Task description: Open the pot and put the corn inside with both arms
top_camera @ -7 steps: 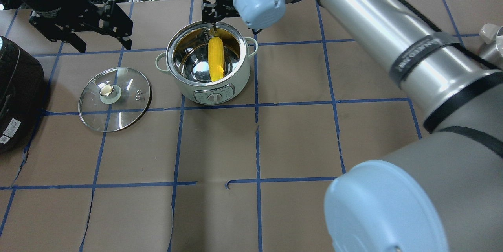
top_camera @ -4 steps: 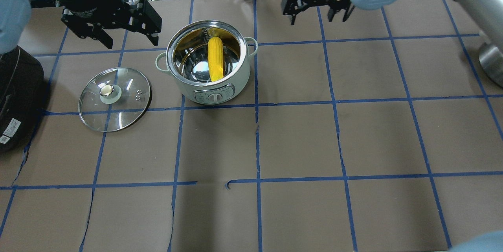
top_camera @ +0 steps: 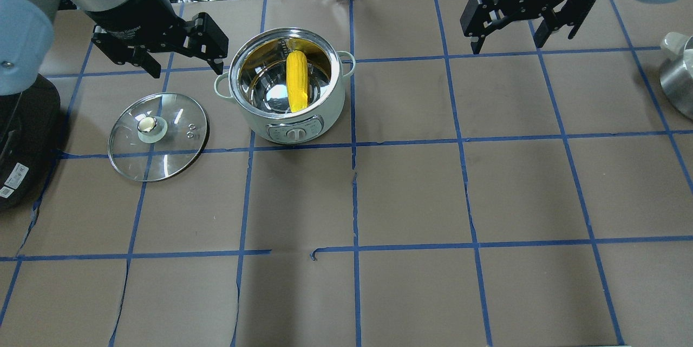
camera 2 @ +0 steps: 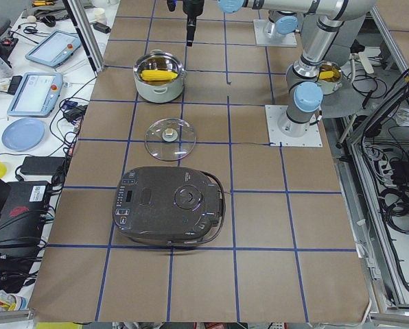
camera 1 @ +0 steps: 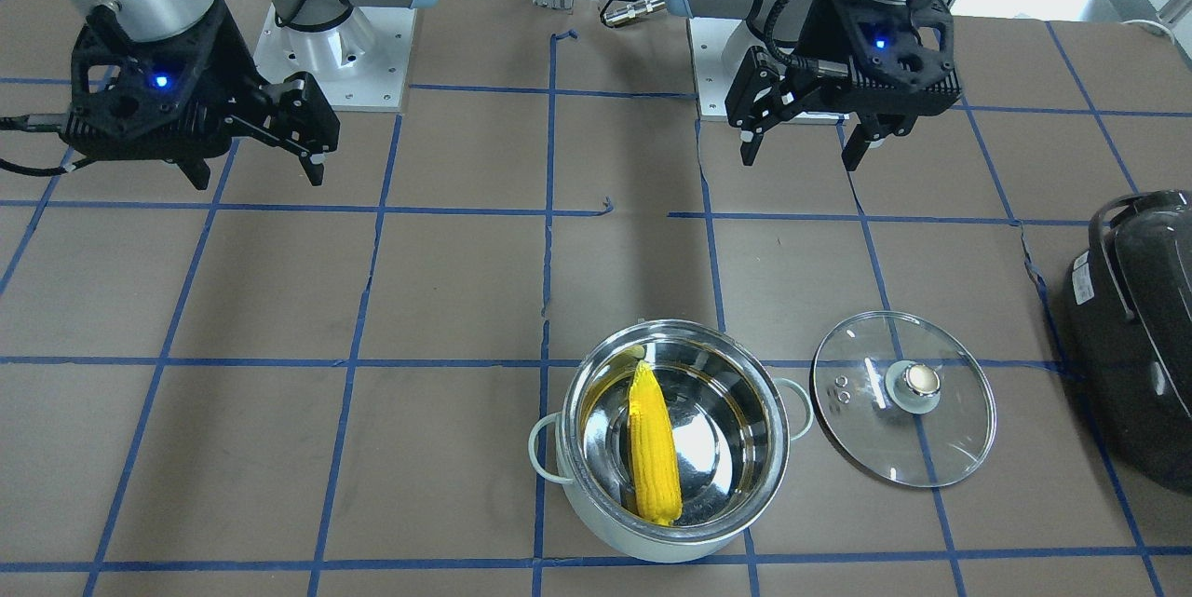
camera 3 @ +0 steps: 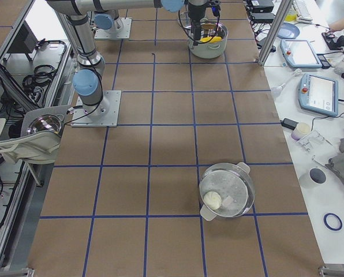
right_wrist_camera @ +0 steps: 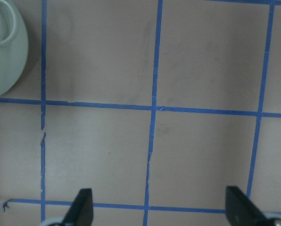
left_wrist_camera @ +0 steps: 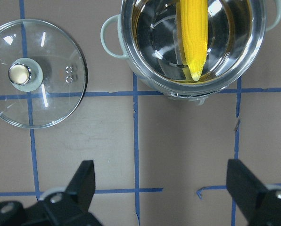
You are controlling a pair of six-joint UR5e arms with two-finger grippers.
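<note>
The mint-white pot (top_camera: pixel 325 114) stands open at the back left of the table, and the yellow corn (top_camera: pixel 296 82) lies inside it, leaning on the far rim. The glass lid (top_camera: pixel 158 136) lies flat on the table to the pot's left. My left gripper (top_camera: pixel 187 68) is open and empty, raised just left of the pot. My right gripper (top_camera: pixel 509 44) is open and empty, raised well to the pot's right. The left wrist view shows the pot (left_wrist_camera: pixel 129 56), the corn (left_wrist_camera: pixel 193 33) and the lid (left_wrist_camera: pixel 34 73). The front view shows the left gripper (camera 1: pixel 799 159) and the right gripper (camera 1: pixel 259 178).
A dark rounded appliance (top_camera: pixel 21 141) sits at the table's left edge, beside the lid. A second steel pot (camera 3: pixel 227 190) stands near the table's right end. Cables and devices lie beyond the far edge.
My right gripper has pulled away from over the pot's far rim and moved far to the right. My left gripper has moved right, closer to the pot. The corn stays in the pot.
</note>
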